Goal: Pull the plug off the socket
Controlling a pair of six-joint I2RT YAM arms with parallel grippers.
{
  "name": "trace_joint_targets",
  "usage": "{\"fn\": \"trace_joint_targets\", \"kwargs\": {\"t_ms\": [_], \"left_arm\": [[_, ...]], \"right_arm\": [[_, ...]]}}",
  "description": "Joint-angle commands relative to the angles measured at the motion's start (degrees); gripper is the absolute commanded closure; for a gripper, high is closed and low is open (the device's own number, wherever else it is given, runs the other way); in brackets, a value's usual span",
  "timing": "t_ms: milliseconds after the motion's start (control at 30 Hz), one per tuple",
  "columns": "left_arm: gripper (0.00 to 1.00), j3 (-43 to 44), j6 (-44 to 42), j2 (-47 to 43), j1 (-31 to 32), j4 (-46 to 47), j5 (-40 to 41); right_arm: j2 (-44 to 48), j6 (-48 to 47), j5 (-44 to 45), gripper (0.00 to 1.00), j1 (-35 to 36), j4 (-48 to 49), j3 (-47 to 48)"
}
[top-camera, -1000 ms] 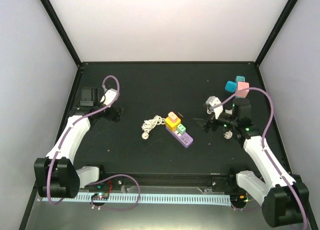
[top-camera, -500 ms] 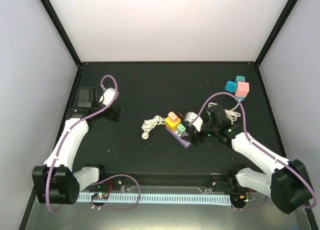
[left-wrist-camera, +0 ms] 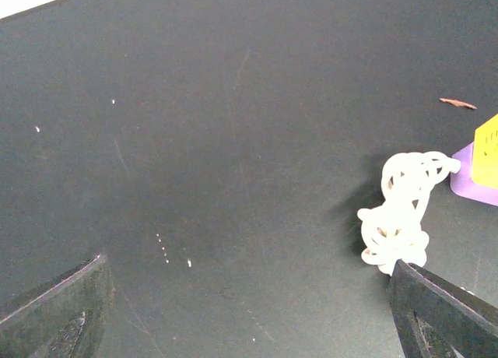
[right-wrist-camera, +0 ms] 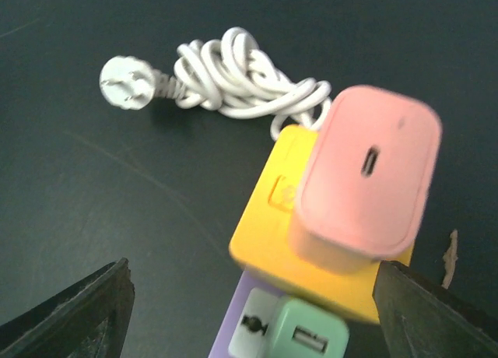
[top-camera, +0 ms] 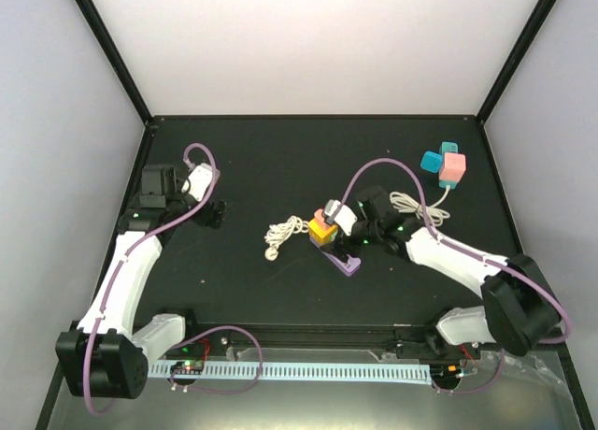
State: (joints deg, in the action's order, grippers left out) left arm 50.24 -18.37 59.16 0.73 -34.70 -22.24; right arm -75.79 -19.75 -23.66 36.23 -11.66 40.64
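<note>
Pink plug [right-wrist-camera: 366, 179] untouched, right gripper [right-wrist-camera: 250, 271] spread wide

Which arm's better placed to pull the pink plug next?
Right. The right hand, open, is just short of the pink plug on the yellow block; the left hand is farther off, beyond the white cord.

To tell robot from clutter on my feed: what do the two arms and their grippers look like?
The left arm and right arm both have white link shells, black joints and bases, and a purple cable looping along each. The left gripper and right gripper each have two black wedge-shaped fingers.
</note>
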Motion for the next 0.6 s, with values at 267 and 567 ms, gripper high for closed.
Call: {"fn": "trace_joint_targets", "kwargs": {"t_ms": [267, 567], "left_arm": [[0.01, 0.36, 3.81, -5.25, 0.23, 4.87, 2.19], [0.01, -0.52, 5.10, -6.95, 0.23, 7.09, 1.48]], "right_arm": [[-7.35, 5.74, 10.91, 0.21, 5.69, 6.98, 4.02], [-9.47, 8.40, 11.88, 0.34, 6.50, 15.68, 3.67]]}}
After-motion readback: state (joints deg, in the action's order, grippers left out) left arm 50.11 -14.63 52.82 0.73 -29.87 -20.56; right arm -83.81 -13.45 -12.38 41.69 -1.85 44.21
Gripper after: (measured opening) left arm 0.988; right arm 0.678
